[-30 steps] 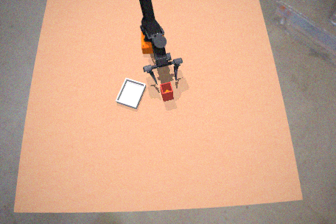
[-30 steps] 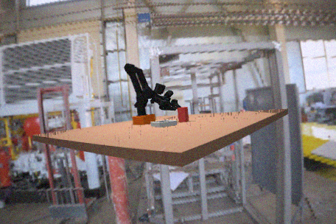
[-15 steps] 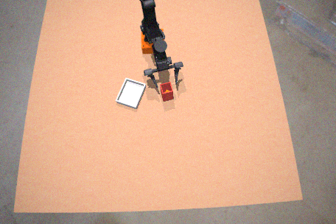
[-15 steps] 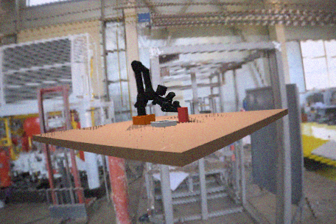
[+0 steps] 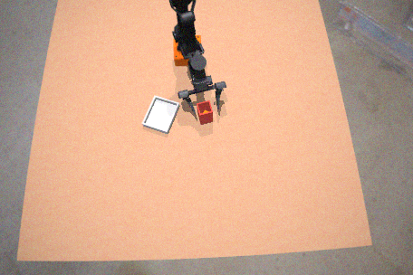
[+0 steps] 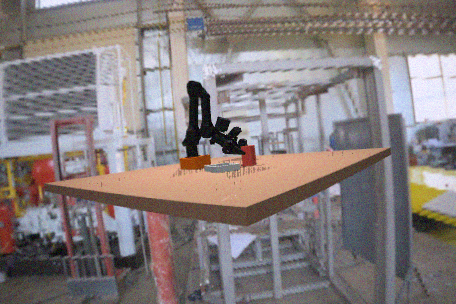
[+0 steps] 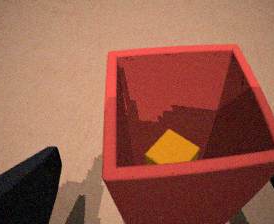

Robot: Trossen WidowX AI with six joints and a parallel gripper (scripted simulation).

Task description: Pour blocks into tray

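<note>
Red and square-mouthed, the cup [image 5: 206, 117] [image 6: 249, 155] [image 7: 188, 192] stands upright on the tabletop [image 5: 195, 183] [image 6: 200, 192] [image 7: 48, 65]; 1 yellow-orange block [image 7: 172, 146] shows inside it in the wrist view, low in the cup and close to the wall nearest the camera; whether more blocks lie under it or behind that wall, I cannot tell. Black and wide open, the tool [image 5: 207, 116] [image 6: 244, 152] has its 2 fingers well apart, 1 on each side of the cup, with nothing clamped between them; in the wrist view 1 finger shows at the lower left, a gap between it and the cup, while the other is mostly hidden behind the cup at the right edge. White inside with a grey rim, the tray [image 5: 172, 121] [image 6: 223, 168] lies flat near the cup, apart from it; no block shows in it from above. Black too, the arm [image 5: 187, 31] [image 6: 205, 112] rises from an orange base [image 5: 181, 62] [image 6: 187, 164] on the same tabletop, bends over at its top and slopes down to the cup.
</note>
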